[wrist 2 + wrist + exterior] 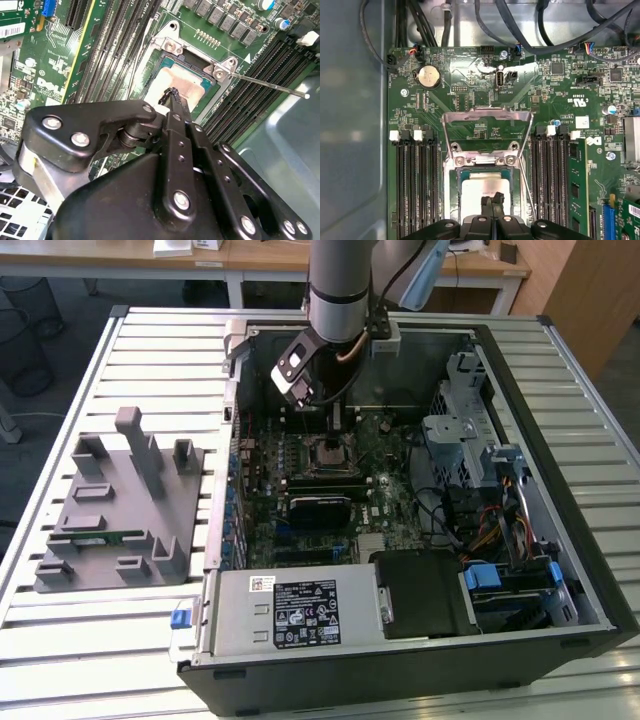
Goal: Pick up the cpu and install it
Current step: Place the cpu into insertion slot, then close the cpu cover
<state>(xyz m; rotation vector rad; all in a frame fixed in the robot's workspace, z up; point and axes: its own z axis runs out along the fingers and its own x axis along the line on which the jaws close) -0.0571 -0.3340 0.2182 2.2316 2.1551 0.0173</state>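
The cpu (485, 186), a flat square chip with a silvery top, lies flat in the open socket (455, 190) on the motherboard; the second wrist view shows the cpu (184, 82) seated in the same frame. My gripper (492, 200) hangs straight above it, its two thin black fingers pressed together with nothing between them. The fingertips (171, 94) sit just over the chip's near edge; I cannot tell if they touch it. In the exterior view the gripper (337, 427) reaches down into the computer case over the socket (330, 455).
The socket's metal load plate (487, 117) stands flipped open, and its lever (265, 85) sticks out sideways. Memory slots (417, 180) flank the socket. A grey fixture (110, 505) holding a green memory stick (100, 537) sits at the exterior view's left. Cables (480, 510) and a drive cage crowd the case's right.
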